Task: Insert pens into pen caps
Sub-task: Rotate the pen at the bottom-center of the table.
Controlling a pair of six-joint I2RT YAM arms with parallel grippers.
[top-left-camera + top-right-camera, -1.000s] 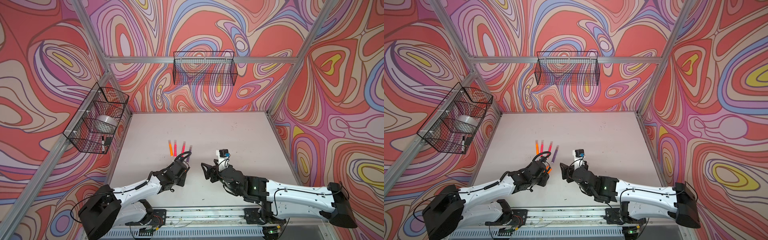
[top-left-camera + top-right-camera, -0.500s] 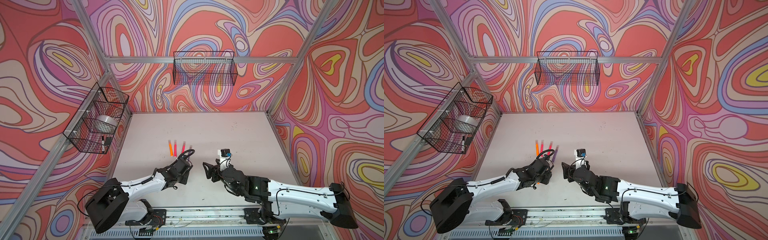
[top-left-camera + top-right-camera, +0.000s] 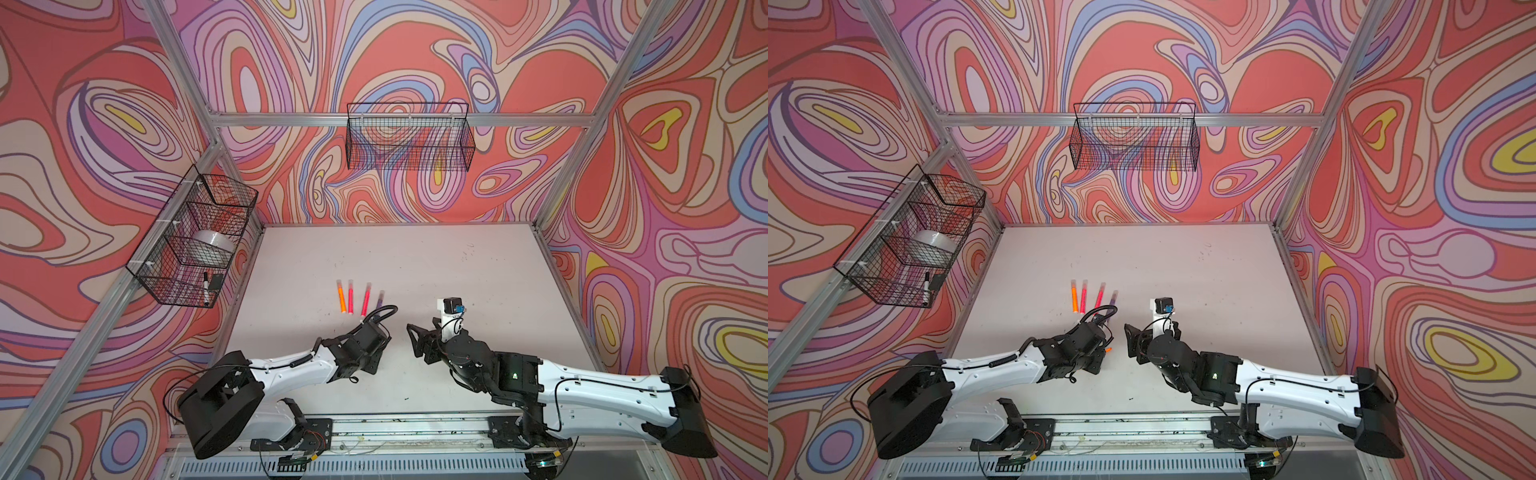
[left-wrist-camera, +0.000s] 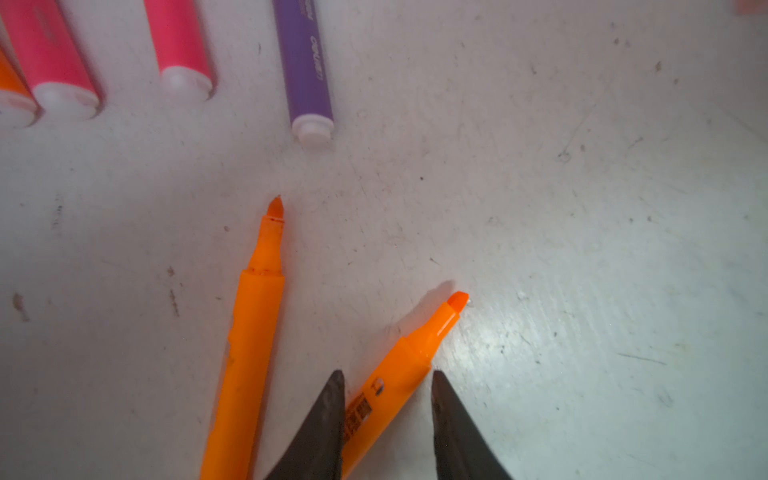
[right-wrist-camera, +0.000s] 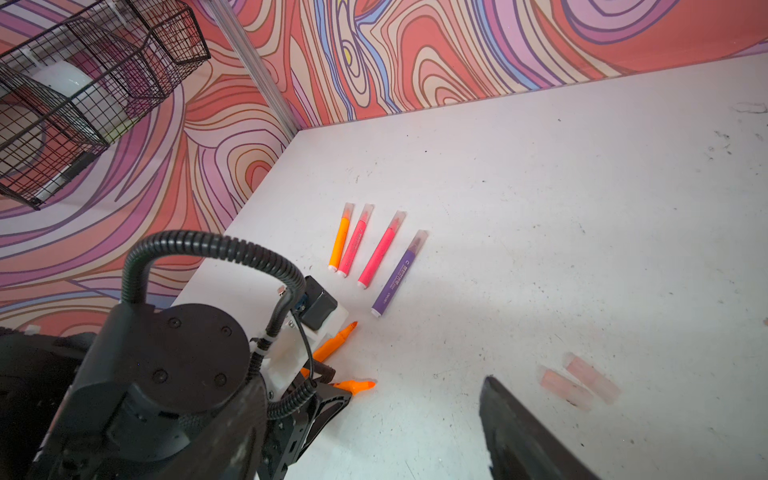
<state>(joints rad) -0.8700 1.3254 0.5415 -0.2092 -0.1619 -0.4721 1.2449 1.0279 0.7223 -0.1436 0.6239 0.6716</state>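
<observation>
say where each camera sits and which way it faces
Top views: high behind the robot, facing down at the table; left arm, right arm show.
Left wrist: looks down at two uncapped orange pens; left gripper straddles one.
Right wrist: faces the left arm, capped pens, loose pen caps; both fingers show.
Wrist views share the purple pen.

**A:** What is hidden from above?

**B:** In both top views the left arm (image 3: pixel 291 368) covers its own gripper and nearly all of two orange pens (image 4: pixel 249 353). In a top view only one orange tip (image 3: pixel 1108 350) peeks out to its right.

**A:** And closer in?

**B:** The left wrist view crops the left gripper (image 4: pixel 386 376), its fingers (image 4: pixel 328 419) and both orange pens at the edge. Whether the fingers press the pen between them is unclear. Four capped pens (image 4: pixel 178 41) show only their back ends. The right gripper (image 3: pixel 412 341) shows two cropped fingers (image 5: pixel 519 432) in its wrist view, and two pale caps (image 5: pixel 577 384) there are blurred.
</observation>
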